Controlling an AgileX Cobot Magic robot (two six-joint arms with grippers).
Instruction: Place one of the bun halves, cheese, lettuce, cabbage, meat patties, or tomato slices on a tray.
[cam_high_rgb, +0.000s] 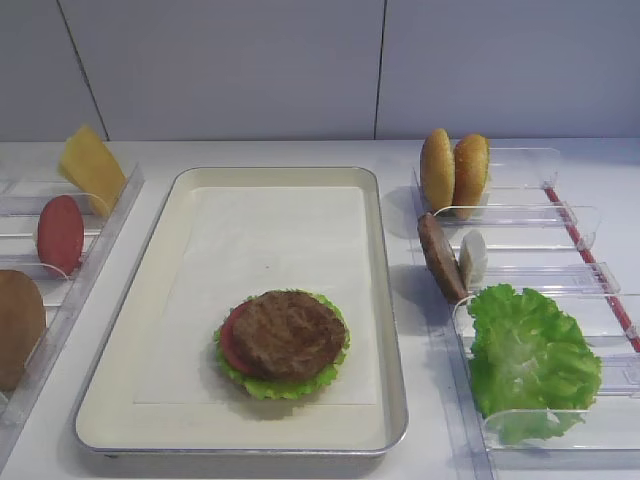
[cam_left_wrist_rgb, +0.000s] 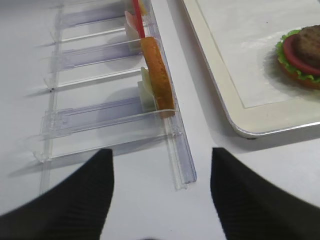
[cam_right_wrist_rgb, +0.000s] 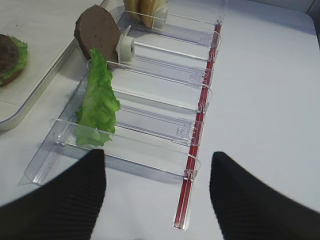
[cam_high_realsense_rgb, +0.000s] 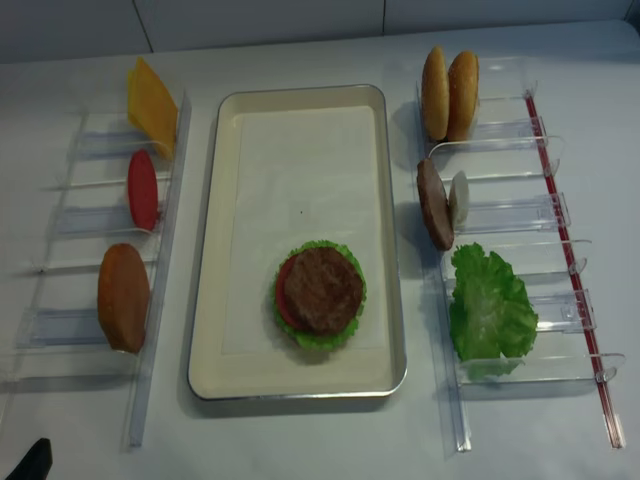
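The right gripper (cam_right_wrist_rgb: 157, 200) is seen in its wrist view with jaws spread and nothing between them. Ahead of it lies a clear rack (cam_right_wrist_rgb: 150, 120); the lettuce (cam_right_wrist_rgb: 97, 105) stands in the rack ahead and to the left, and beyond that a meat patty (cam_right_wrist_rgb: 97, 31) leans upright against a white block (cam_right_wrist_rgb: 125, 49). Two bun halves (cam_high_realsense_rgb: 449, 93) stand on edge in the farthest compartment.

The left gripper (cam_left_wrist_rgb: 160, 200) is likewise held apart and empty. Just ahead of it a bun half (cam_left_wrist_rgb: 157, 75) stands on edge in the left rack (cam_left_wrist_rgb: 100, 115); farther along that rack a tomato slice (cam_high_realsense_rgb: 142, 189) and the cheese (cam_high_realsense_rgb: 150, 105) are noted.

The tray (cam_high_realsense_rgb: 300, 385) lies ahead and to the left of the right gripper, ahead and to the right of the left. On it a stack (cam_high_realsense_rgb: 320, 295) is recorded: lettuce, tomato, and a patty on top.
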